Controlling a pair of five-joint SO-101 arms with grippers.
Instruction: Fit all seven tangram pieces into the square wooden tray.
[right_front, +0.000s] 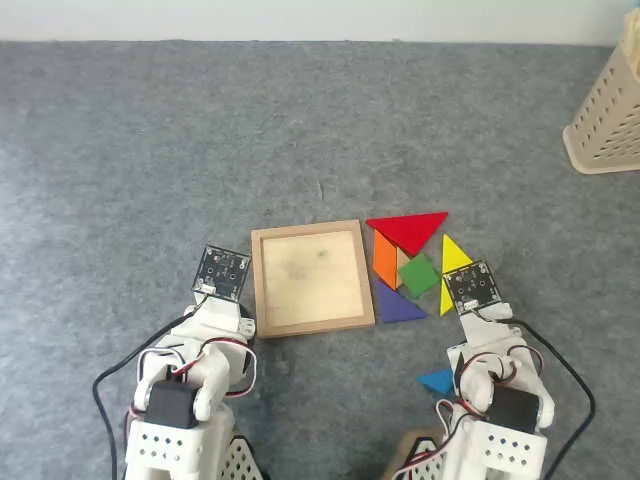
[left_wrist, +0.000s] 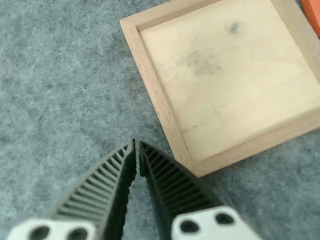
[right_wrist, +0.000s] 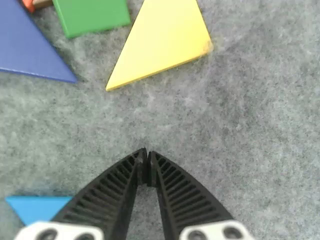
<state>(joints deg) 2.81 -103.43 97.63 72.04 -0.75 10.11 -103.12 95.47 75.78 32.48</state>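
tangram pieces (right_front: 410, 270) lie loose on the bench (right_front: 150, 150) beside the bare wooden tray (right_front: 256, 285), all on the side of the right hand (right_wrist: 146, 152); that hand, clenched on nothing, faces the yellow triangle (right_wrist: 162, 40); left hand (left_wrist: 136, 145) likewise clenched.

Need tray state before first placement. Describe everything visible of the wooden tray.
The wooden tray is square, pale bare-looking wood, with a raised rim around a recessed floor. The floor holds no pieces and shows faint dark smudges. It lies flat on the grey carpet. The orange piece and purple triangle sit close by its right rim; contact cannot be told. The left gripper, shut, is off its near left corner, not touching.
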